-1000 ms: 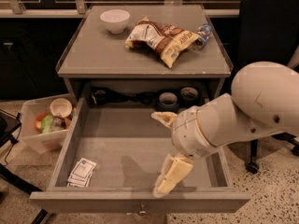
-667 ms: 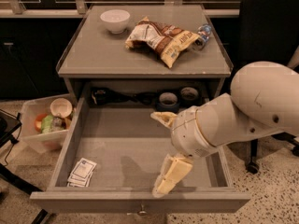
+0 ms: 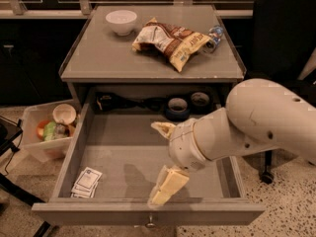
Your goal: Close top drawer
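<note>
The wide, shallow grey wooden top drawer (image 3: 106, 215) stands pulled far out from under the grey cabinet surface (image 3: 98, 53). Its flat front panel is nearest the camera, with a small round metal knob (image 3: 149, 224) at its centre.

The white arm (image 3: 261, 120) reaches in from the right, and the gripper (image 3: 157, 163) hangs over the front half of the drawer, right of centre. Its two cream fingers (image 3: 169, 185) are spread wide apart with nothing between them. One points toward the left side of the drawer. The other slants down to the inner side of the front panel, above the knob; whether it touches the panel cannot be told.

In the drawer's front left corner lies a small stack of white paper packets (image 3: 86, 182). Along its back edge sit two dark rolls of tape (image 3: 177, 106) and a black cable (image 3: 123, 102).

On the surface, a white round bowl (image 3: 121, 21) sits near the back left corner. A crumpled brown and yellow snack bag (image 3: 170, 38) lies near the middle, with a small clear plastic bottle (image 3: 213, 36) just beside it toward the right edge.

On the floor to the left stands a clear plastic bin (image 3: 34, 147) with a bowl and other items inside.
</note>
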